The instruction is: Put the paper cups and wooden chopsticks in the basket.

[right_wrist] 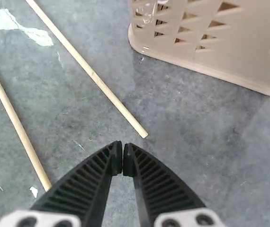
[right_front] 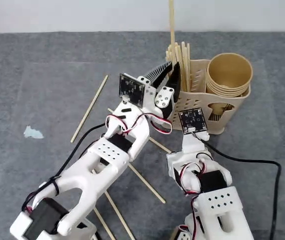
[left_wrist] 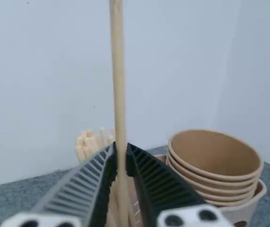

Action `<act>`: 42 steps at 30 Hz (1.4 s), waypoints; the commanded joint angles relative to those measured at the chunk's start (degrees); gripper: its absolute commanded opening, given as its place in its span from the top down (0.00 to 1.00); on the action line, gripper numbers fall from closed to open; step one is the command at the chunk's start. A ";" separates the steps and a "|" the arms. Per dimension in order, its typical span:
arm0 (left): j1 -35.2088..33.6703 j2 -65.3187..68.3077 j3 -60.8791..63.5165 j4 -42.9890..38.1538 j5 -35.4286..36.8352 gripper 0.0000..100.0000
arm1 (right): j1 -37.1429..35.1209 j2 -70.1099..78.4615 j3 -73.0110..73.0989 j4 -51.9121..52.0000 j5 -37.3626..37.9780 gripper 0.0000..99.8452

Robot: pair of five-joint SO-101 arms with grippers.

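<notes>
While my left gripper (left_wrist: pixel 121 163) pinches a chopstick (left_wrist: pixel 118 71) upright at the basket (right_front: pixel 240 115), my right gripper (right_wrist: pixel 122 158) hangs pressed together.

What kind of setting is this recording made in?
Probably a robot test bench: a grey mat, a bare white wall, and the left hand holding a chopstick at the basket.

I'm seeing bare pale wood on the chopstick (left_wrist: pixel 118 71), smooth and matt. The left end effector (left_wrist: pixel 121 150) is black ribbed plastic (dull, rubbery-looking). The paper cups (left_wrist: pixel 214 156) read as matt brown paper. The basket (right_wrist: pixel 211 38) is beige plastic with a slight sheen, and the counter (right_wrist: pixel 196 123) wears rough grey felt-like cloth.
</notes>
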 commanded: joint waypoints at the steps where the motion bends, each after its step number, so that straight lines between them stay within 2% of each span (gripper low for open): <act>1: 0.26 -2.64 -2.33 5.19 -0.26 0.90 | -0.31 -1.01 -0.35 -1.01 -0.18 0.98; 6: 0.18 -11.34 -2.51 16.00 -0.09 0.88 | -0.31 -0.84 -0.35 -1.01 1.23 0.98; 10: -2.81 -20.13 -4.18 31.65 -0.09 0.88 | -0.31 -0.75 -0.35 -0.92 1.49 0.98; 14: -8.88 -28.48 -6.46 44.84 -0.09 0.88 | -0.31 -0.75 -0.35 -1.01 1.58 0.98; 25: -26.20 -47.82 -6.37 64.88 -0.44 0.88 | -0.31 -0.57 -0.35 -1.19 1.67 0.98; 27: -28.31 -47.82 -6.37 69.10 -1.58 0.88 | -0.31 -0.57 -0.35 -1.19 1.67 0.98; 32: -33.58 -43.16 -6.46 77.19 -11.25 0.88 | -0.31 -0.57 -0.35 -1.19 1.58 0.98; 35: -35.60 -36.40 -6.55 78.33 -17.76 0.88 | -0.31 -0.48 -0.35 -1.19 1.49 0.98; 42: -36.31 -15.65 -12.79 78.51 -26.81 0.88 | -0.31 -0.48 -0.35 -1.19 1.49 0.98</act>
